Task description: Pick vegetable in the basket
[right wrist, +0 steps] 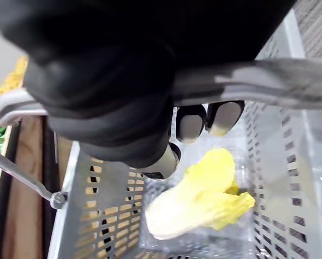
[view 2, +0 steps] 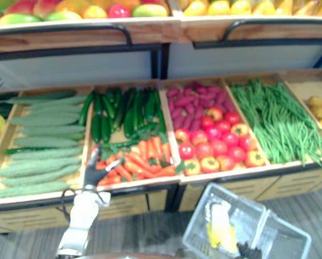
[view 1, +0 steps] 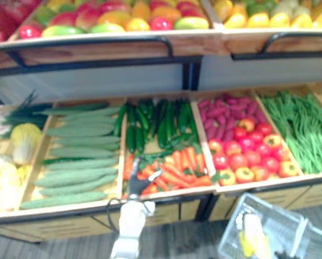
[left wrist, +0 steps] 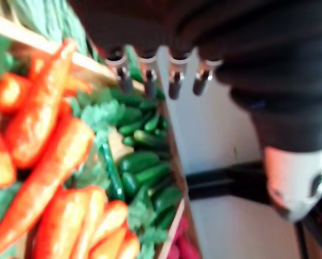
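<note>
Risk of a fumbled grasp on the carrots (view 1: 177, 170): smooth, tapered, glossy orange, heaped crosswise with frilly green tops wedged between, so apt to roll under a fingertip or to drag a neighbour over the low wooden lip of the crate (view 1: 169, 194) onto the floor. Reaches in with the left hand (view 1: 141, 183) just above the front of that heap, fingers (left wrist: 174, 81) straight and spread, nothing held. Judged as the approach to a pick, with no one carrot singled out for certain. Could also snag leafy tops instead of a firm body, or nudge the dark, slick cucumbers (view 1: 161, 121) lying just behind in the same crate. Clamps the right hand (right wrist: 112, 102) round the grey handle (right wrist: 269, 78) of the basket (right wrist: 104, 216), fingers curled under the bar. Hangs low to the right, well apart from the carrots, so calls for a long carry across, with a drop short of the rim likely under any loose hold. Rigid pale plastic, slotted walls, open top. Holds one cabbage (right wrist: 199, 202) already: pale yellow, soft, crinkled leaves, lying on its side on the bottom. Might tip or swing under a hard landing, given the single-handed hold on a thin bar. Round, shiny tomatoes (view 1: 247, 156) in the next crate, clear of the reach.
</note>
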Tool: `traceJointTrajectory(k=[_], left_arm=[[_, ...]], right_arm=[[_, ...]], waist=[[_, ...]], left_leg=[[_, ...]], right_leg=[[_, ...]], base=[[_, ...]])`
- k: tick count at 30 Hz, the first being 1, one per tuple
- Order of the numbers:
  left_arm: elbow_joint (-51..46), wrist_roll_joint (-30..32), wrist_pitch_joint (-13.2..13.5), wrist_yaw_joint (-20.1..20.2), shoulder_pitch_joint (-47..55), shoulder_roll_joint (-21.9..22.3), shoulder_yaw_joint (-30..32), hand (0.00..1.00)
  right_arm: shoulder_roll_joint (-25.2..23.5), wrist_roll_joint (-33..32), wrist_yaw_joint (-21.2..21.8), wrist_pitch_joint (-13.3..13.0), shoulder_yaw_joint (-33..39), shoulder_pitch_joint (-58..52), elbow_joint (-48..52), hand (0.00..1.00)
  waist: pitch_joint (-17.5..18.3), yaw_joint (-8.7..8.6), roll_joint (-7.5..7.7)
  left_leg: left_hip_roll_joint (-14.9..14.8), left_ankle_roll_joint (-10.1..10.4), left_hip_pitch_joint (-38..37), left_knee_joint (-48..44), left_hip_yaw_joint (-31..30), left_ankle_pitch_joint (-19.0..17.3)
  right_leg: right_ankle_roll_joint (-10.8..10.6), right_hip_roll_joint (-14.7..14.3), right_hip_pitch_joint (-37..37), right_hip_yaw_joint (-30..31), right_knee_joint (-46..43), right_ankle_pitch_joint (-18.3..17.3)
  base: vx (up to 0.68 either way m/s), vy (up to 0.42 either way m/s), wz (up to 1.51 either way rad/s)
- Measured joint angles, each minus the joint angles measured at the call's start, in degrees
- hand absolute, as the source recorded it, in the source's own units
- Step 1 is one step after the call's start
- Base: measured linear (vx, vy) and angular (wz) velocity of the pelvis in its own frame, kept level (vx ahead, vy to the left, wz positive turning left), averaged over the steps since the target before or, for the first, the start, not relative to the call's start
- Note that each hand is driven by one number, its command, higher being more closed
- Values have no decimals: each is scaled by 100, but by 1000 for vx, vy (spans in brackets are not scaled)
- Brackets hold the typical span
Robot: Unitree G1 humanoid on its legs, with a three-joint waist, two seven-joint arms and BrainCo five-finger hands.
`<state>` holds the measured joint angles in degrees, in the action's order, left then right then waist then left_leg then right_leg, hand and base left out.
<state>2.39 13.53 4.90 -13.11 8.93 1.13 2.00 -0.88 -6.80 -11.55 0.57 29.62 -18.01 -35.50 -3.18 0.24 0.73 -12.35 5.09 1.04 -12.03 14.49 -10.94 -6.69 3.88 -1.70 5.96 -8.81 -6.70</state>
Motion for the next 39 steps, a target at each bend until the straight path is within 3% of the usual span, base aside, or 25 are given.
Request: traceJointTrajectory(k=[1, 3, 4, 5, 7, 10, 11, 16, 25, 26, 31, 36, 39], left_arm=[[-13, 0, -4, -27, -7, 11, 78, 0], [-38, 13, -8, -110, -30, -3, 176, 0], [5, 42, -12, -171, -82, -1, 155, 0], [121, 106, -14, -185, -160, 43, 103, 0], [533, 297, -26, -186, -431, 19, 33, 0], [1047, 490, -177, -188, -903, -80, -16, 0], [1252, 672, -285, -176, -1229, -214, -193, 0], [1472, 1287, -296, -195, -2024, -594, -441, 0], [2182, 2149, -323, -232, -3116, -984, -716, 0], [2369, 2141, -370, -236, -3330, -1031, -700, 100], [2938, 2157, -504, -438, -4317, -1088, -387, 100], [3507, 2562, -511, -361, -5107, -1504, -94, 100], [3537, 2619, -504, -291, -5159, -1478, -3, 100]], right_arm=[[-19, -3, 1, -1, 67, 26, -61, 100], [-32, -17, -6, -3, 204, 139, -322, 100], [0, -50, -13, -33, 325, 260, -555, 100], [120, -56, -18, -59, 508, 378, -776, 100], [149, -71, -18, -63, 672, 461, -979, 100], [42, -88, -20, -123, 811, 541, -1031, 100], [17, -87, -24, -155, 774, 649, -1019, 100], [7, -61, -61, -207, 307, 938, -618, 100], [-12, -43, -296, -226, 72, 1125, 13, 100], [-8, -43, -324, -226, 11, 1211, 119, 100], [5, -43, -391, -222, -176, 1623, 494, 100], [120, -42, -406, -199, -456, 1968, 814, 100], [220, -44, -409, -189, -516, 1933, 967, 100]], waist=[[44, -9, -73], [20, -66, 63], [24, -99, 52], [33, -150, -26], [21, -195, -40], [-5, -341, -7], [-132, -401, 49], [-542, -474, 128], [-1093, -478, -39], [-1273, -477, -31], [-1777, -447, 23], [-1953, -421, 13], [-1999, -445, 25]], left_leg=[[-128, -35, 15, -1, 259, 9], [-280, -186, -66, 124, 1036, 66], [-355, -383, -108, 120, 1462, 222], [-299, -197, -127, 431, 1457, 672], [-51, 152, -298, 1058, 1360, 1088], [199, 153, -333, 1741, 1316, 1547], [226, 136, -215, 1750, 1378, 1569], [238, 133, 87, 1781, 1872, 1569], [235, 119, 283, 1745, 2275, 1581], [225, 123, 293, 1699, 2289, 1577], [115, 16, 801, 1175, 2515, 1472], [-6, 1, 1093, 1035, 2824, 1420], [-56, -24, 1081, 1056, 2919, 1447]], right_leg=[[41, -2, -8, -103, -32, 29], [101, 134, -21, -365, 22, 70], [92, 212, -8, -511, 41, 64], [61, 228, 23, -650, 88, 49], [-5, 347, 75, -785, 200, 88], [-83, 445, -85, -872, 249, 140], [-132, 467, -245, -802, 242, 183], [-172, 452, -860, -327, 213, 397], [-198, 460, -1275, -79, 199, 526], [-198, 460, -1324, -78, 98, 526], [-198, 521, -1738, -62, -132, 525], [-183, 424, -2103, 129, -19, 662], [-179, 366, -2099, 198, 102, 738]], base=[[52, -133, 62], [46, -24, 54], [43, 50, 69], [40, 35, 69], [18, 53, 53], [-21, 80, 24], [-30, 46, -14], [-35, 25, -47], [62, 2, -17], [0, 0, 0], [-40, -10, 5], [-51, -18, -22], [29, -23, -19]])
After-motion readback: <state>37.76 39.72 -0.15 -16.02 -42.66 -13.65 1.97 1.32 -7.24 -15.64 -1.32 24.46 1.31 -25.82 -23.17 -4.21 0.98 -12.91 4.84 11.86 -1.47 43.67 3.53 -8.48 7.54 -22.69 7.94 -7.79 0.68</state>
